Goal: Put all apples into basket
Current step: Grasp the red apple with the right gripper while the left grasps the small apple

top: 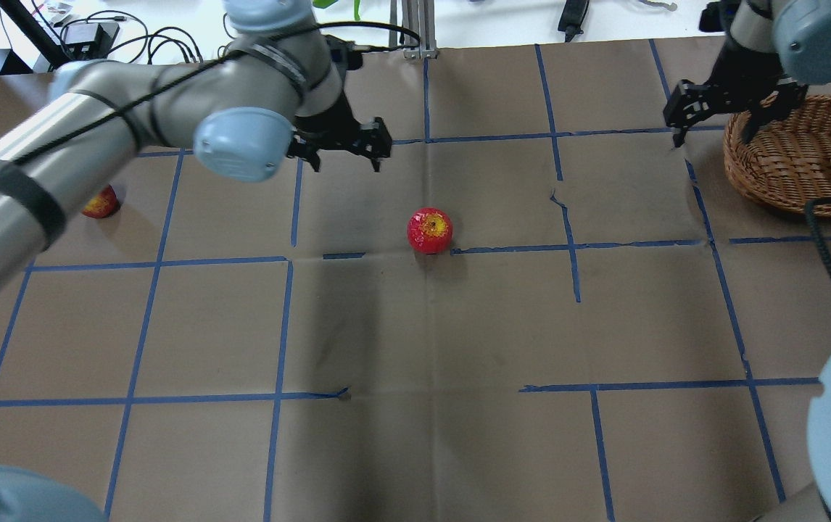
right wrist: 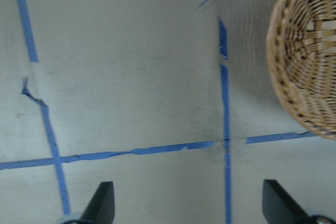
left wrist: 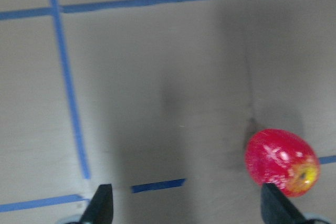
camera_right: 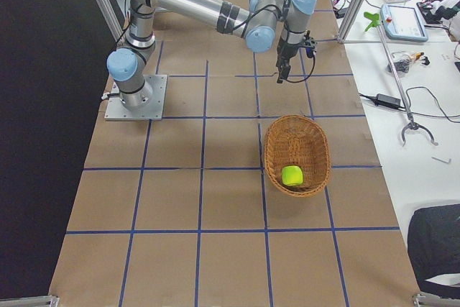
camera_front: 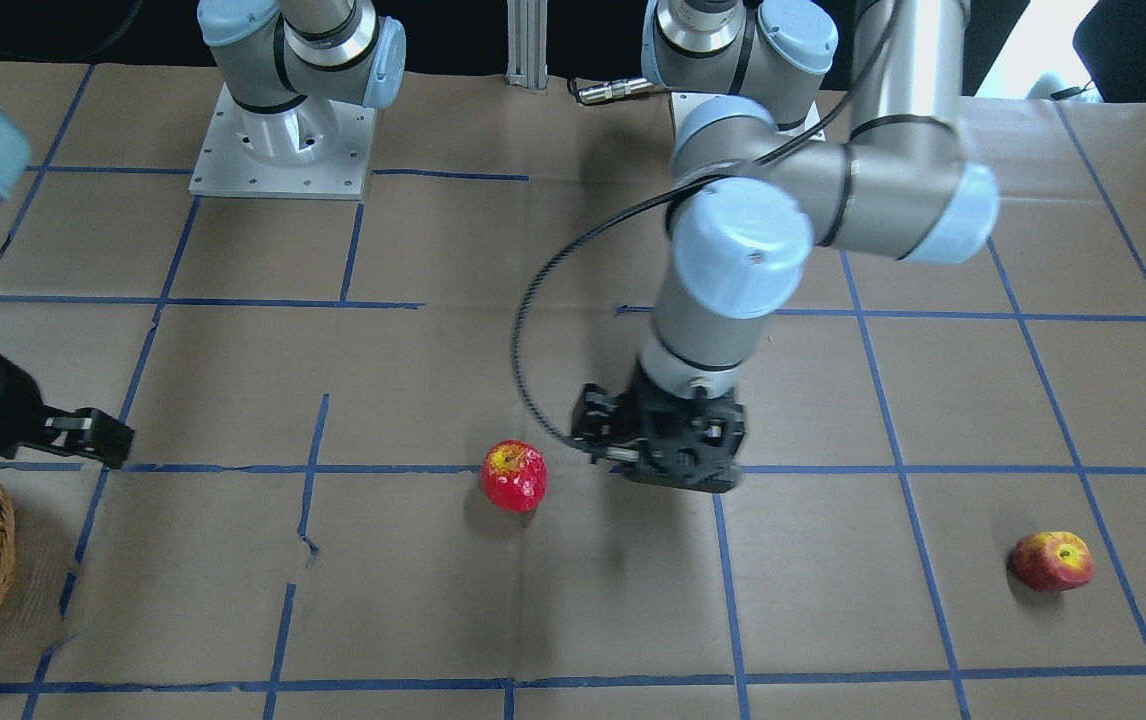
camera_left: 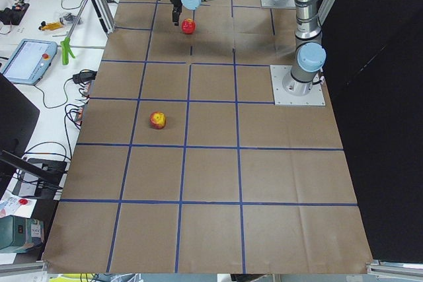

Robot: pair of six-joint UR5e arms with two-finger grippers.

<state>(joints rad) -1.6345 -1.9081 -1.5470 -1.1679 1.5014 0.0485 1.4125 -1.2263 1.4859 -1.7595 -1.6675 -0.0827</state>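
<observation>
Red apple (top: 429,230): probably light, hard, glossy, so it may slip or roll. Pinch across its widest middle. Left tool (top: 346,158) near it, wide open, empty. Right tool (top: 713,134) by the basket, also wide open, empty.

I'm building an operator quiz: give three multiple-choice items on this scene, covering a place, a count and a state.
1. Where is the green apple? A) in the basket B) on the table C) in a gripper
2. How many apples lie outside the basket? A) none B) one C) two
3. The left gripper is: A) shut on an apple B) open and empty C) out of view
1 A, it lies inside the basket; 2 C, deep red apple and red-yellow apple sit on paper; 3 B, fingers apart, nothing between.
</observation>
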